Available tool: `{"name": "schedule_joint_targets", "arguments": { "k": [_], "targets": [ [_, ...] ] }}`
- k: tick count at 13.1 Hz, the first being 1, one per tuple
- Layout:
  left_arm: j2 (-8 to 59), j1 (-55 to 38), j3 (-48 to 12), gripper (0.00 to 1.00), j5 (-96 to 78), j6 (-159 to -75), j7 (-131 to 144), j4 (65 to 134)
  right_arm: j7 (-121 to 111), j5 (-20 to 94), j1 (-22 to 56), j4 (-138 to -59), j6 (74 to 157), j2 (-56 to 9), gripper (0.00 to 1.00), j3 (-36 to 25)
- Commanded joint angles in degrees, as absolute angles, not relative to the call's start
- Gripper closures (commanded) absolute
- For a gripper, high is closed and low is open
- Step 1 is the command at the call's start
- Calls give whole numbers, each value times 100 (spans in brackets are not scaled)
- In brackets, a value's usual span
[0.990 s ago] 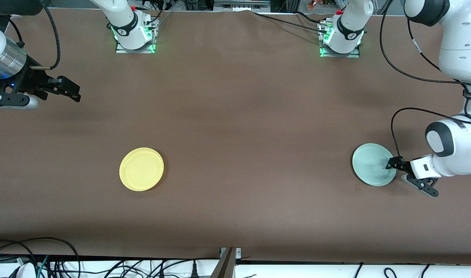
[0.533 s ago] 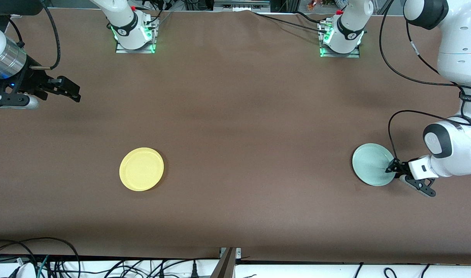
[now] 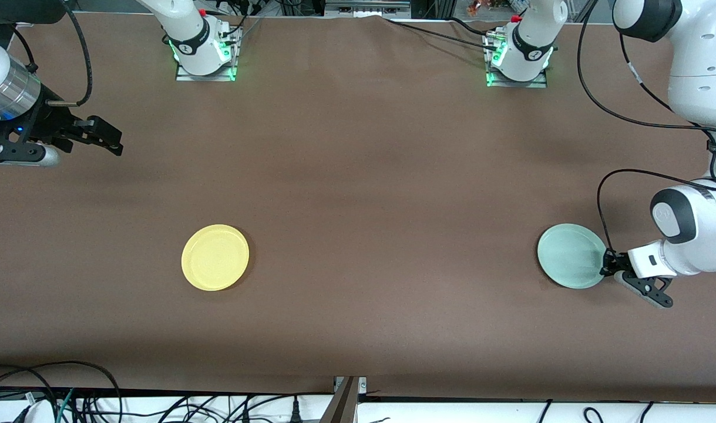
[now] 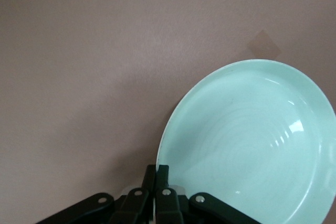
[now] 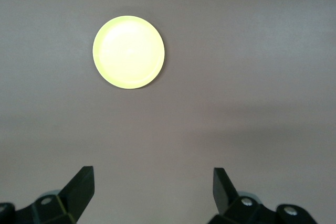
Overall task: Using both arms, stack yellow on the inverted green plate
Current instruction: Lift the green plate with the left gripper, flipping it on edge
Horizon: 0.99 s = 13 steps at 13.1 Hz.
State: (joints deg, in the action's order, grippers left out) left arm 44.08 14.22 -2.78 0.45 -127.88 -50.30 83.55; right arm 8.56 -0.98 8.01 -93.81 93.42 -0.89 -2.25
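Note:
The pale green plate (image 3: 571, 256) lies near the left arm's end of the table, hollow side up. My left gripper (image 3: 605, 265) is low at its rim and shut on it. In the left wrist view the two fingers (image 4: 163, 178) pinch the edge of the green plate (image 4: 252, 145) at my left gripper (image 4: 156, 171). The yellow plate (image 3: 215, 257) lies flat, hollow side up, toward the right arm's end. My right gripper (image 3: 110, 140) waits open and empty in the air over the table's right-arm end. The right wrist view shows the yellow plate (image 5: 128, 52) well ahead of my right gripper (image 5: 152, 184).
The brown table cover (image 3: 381, 194) stretches bare between the two plates. A small patch of tape (image 4: 265, 45) lies on the cover close to the green plate. The two arm bases (image 3: 204, 53) (image 3: 519, 59) stand along the table's edge farthest from the front camera.
My left gripper has drawn back to the green plate's rim and gripped it. The plate has shifted slightly toward the left arm's end and the front camera. The right arm has not moved.

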Motion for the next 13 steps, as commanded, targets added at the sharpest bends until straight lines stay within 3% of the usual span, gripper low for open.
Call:
{"name": "schedule_joint_targets", "arguments": {
  "k": [1,5,9,13],
  "targets": [
    [3720,872,-237,100,1052,-12290,-4600,8376,861,-97,809,-9483,9413,-9,0,-211],
    [3060,-59,-193,100,1886,-11350,-3520,8236,861,-97,809,-9483,9439,-18,0,-211],
    [3076,-1262,-124,100,2951,-10118,-2438,7445,861,-97,809,-9483,9439,-18,0,-220],
    [3155,-2633,44,100,3830,-9292,-690,7488,861,-97,809,-9492,9439,-18,0,-211]
  ]
}}
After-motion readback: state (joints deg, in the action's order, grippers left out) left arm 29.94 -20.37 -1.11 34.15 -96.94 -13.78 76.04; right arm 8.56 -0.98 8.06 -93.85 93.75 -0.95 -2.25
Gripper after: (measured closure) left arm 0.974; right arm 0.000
